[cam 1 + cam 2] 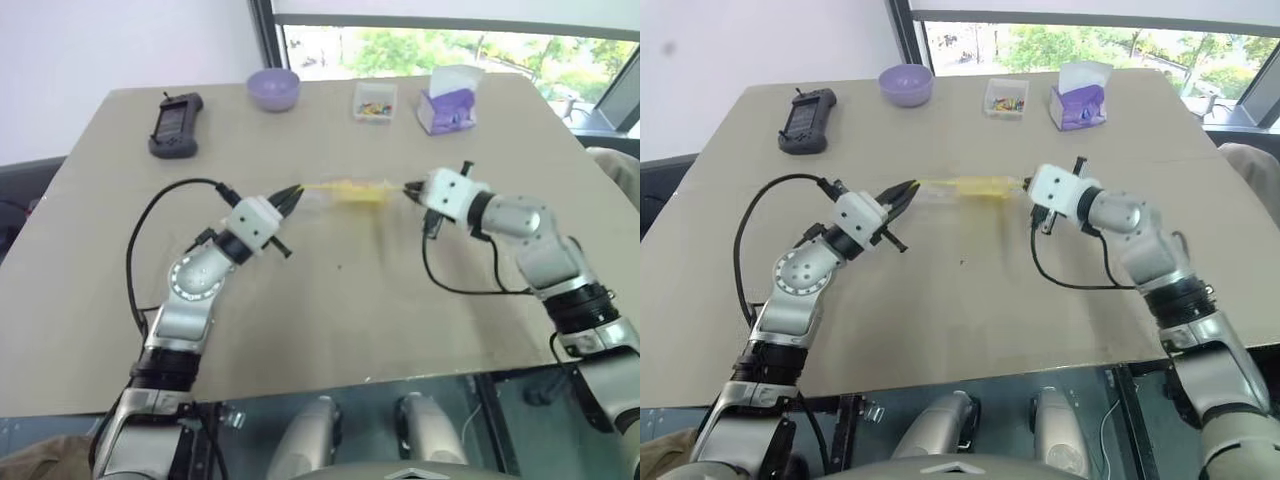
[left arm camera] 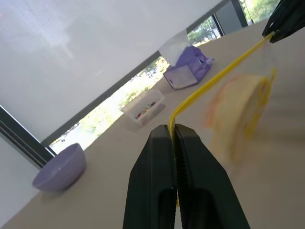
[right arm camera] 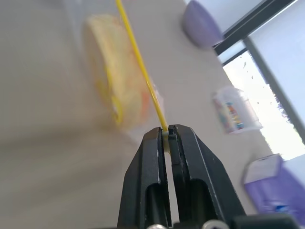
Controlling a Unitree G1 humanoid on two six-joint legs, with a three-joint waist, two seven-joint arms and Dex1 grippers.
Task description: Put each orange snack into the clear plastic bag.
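Note:
The clear plastic bag [image 1: 350, 192] hangs stretched between my two grippers above the middle of the table. Its yellow seal strip [image 2: 214, 78] runs taut from one gripper to the other. My left gripper [image 1: 296, 192] is shut on one end of the strip, and the left wrist view shows its tips [image 2: 174, 129] pinching it. My right gripper [image 1: 410, 188] is shut on the other end, seen close in the right wrist view [image 3: 166, 133]. The round orange snack [image 2: 238, 112] sits inside the bag below the strip, its blurred shape [image 3: 116, 76] also in the right wrist view.
Along the table's far edge stand a black handheld device [image 1: 175, 122], a purple bowl [image 1: 273, 88], a small clear box of coloured bits [image 1: 375, 100] and a purple tissue box [image 1: 450, 100]. Black cables trail from both wrists over the tan table [image 1: 330, 330].

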